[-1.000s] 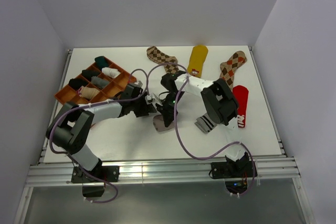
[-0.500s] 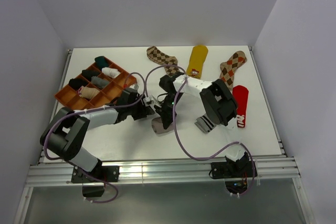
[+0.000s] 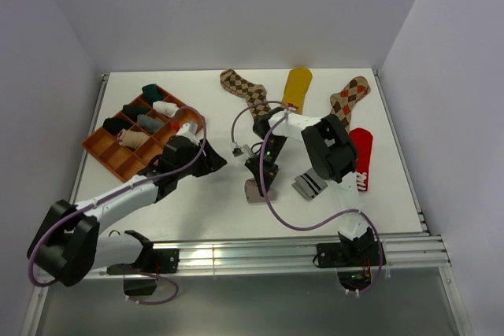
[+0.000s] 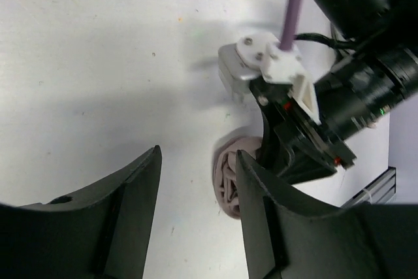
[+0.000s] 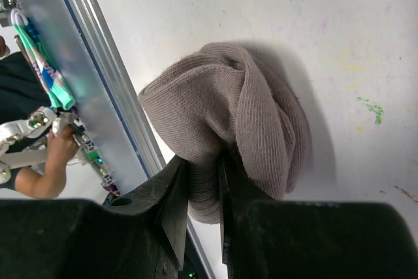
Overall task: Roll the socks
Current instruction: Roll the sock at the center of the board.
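Right gripper point(image 5: 204, 164) first: clamped shut on a fold of the taupe ribbed knit sock point(image 5: 222, 115), bunched into a fat lump and lying on the white table point(image 5: 294, 4), dead centre of the right wrist frame. Left gripper point(image 4: 196, 158): about half open, gripping nothing, hanging over bare tabletop with that same lump peeking out low centre of the left wrist frame, just beside one dark finger point(image 4: 261, 227). From overhead, lump sitting low centre of the frame, right under the right gripper, left gripper off to the left of it, near but apart. Guessing soft, light and springy, zero stiffness, so likely to flop open once released. Probably best grabbed across the thick middle of the lump, not by one loose outer layer, and worth pinning against the table while tucking. Only in the right wrist shot: the actual pinch, ribs of the knit squeezed in the jaws, plus the aluminium rail point(image 5: 98, 63) down the left edge. Only in the left wrist shot: the gap on the left side, decent proof of nothing held. Only from the top: the rest of the pile, meaning grey sock with black stripes point(image 3: 309, 185) just right of the lump, red sock with a white picture point(image 3: 361, 151) further right, brown argyle sock point(image 3: 240, 86) upper centre, second brown argyle sock point(image 3: 349, 100) upper right, mustard yellow sock point(image 3: 298, 88) between those two, and the orange compartment tray point(image 3: 98, 147) at the left with some rolled bundles inside. Can't judge the tightness of the roll from any shot.
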